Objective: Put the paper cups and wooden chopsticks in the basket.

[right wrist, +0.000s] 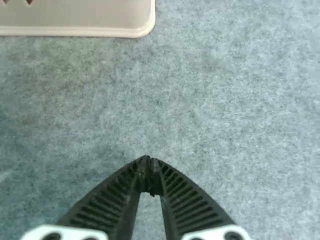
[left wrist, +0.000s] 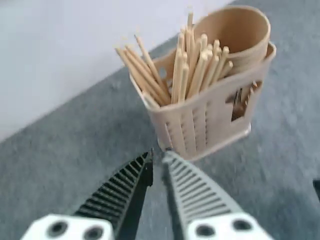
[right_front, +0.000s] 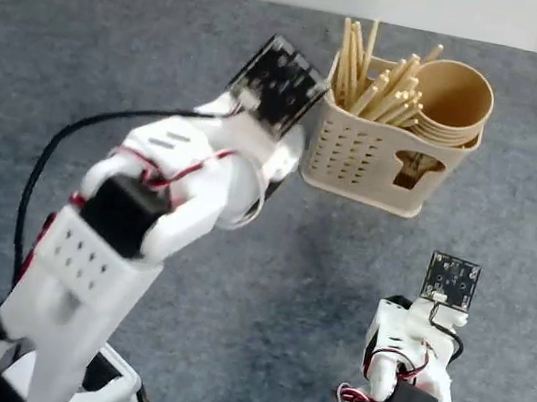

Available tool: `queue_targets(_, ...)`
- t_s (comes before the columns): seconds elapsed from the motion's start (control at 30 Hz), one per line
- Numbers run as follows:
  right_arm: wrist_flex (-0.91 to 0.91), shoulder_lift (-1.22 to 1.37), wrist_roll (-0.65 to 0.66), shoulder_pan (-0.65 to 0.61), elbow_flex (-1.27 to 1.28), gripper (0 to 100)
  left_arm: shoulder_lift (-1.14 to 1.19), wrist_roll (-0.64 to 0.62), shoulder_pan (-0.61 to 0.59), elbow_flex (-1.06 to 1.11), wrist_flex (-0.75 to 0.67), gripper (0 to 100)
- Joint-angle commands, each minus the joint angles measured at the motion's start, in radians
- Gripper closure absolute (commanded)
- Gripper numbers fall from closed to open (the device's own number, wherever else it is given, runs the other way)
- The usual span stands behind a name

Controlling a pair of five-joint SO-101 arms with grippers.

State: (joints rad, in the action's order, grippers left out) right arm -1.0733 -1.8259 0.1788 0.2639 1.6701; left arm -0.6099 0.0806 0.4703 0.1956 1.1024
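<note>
**High view status: basket loaded, both claws empty**

High view shows the basket (right_front: 355, 163) upright on the grey mat (right_front: 235, 287). The paper cups (right_front: 456, 98) sit nested in one compartment, and the wooden chopsticks (right_front: 382, 87) stand bundled in the one beside it.

The left gripper (left wrist: 157, 159) hangs just beside the basket. Its fingers look parted by a narrow gap, though blur limits certainty, and they pinch nothing. The right gripper (right wrist: 148, 162) is low over the mat, tips pressed together and empty.

Judged status: loading is complete. Only arm withdrawal is likely left.
</note>
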Motion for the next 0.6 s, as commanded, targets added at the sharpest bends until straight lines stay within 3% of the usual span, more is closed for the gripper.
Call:
queue_targets(0.0, 0.030, -0.013, -0.002, 0.010, 0.117, 99.2, -0.191, -0.002, -0.013, 0.216, -0.048, 99)
queue_targets(0.27, 0.030, -0.013, -0.002, 0.010, 0.117, 99.2, -0.549, -0.003, -0.153, 0.638, -0.259, 98)
queue_targets(0.57, 0.030, -0.013, -0.002, 0.008, 0.117, 99.0, -0.863, -0.008, -0.297, 0.946, -0.285, 98)
